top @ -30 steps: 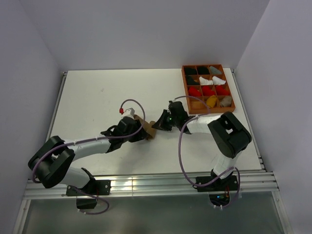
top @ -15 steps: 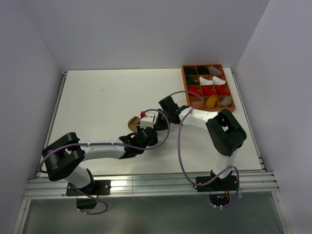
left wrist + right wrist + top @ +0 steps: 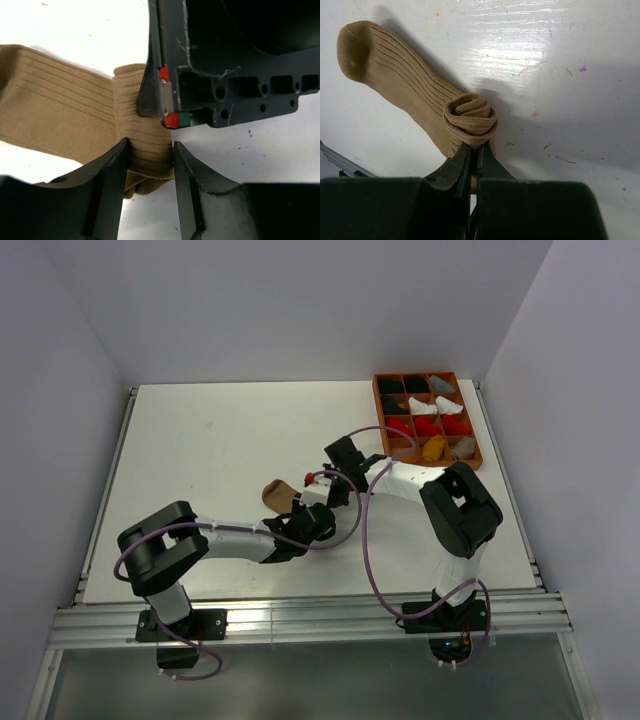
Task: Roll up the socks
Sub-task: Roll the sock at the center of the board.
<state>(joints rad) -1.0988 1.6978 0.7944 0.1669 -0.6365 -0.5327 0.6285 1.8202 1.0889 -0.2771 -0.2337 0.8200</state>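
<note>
Centrally, tan sock (image 3: 274, 494) lies on tabletop (image 3: 200, 440), one end rolled, toe flat toward upper left. Roll pinched by left tool (image 3: 151, 147); right tool (image 3: 474, 148) pressed together, tips against same roll.

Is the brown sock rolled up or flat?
Partly rolled. One end of the sock is coiled up; the toe end lies flat on the table.

I see the sock (image 3: 273, 493) lying mid-desk (image 3: 200, 430). Its rolled end sits between my left claw (image 3: 150, 149), on the near side, and my right claw (image 3: 474, 151), to its right. The divided tray (image 3: 478, 445) sits at the far right corner, with bundles (image 3: 428, 426) in its cells.
</note>
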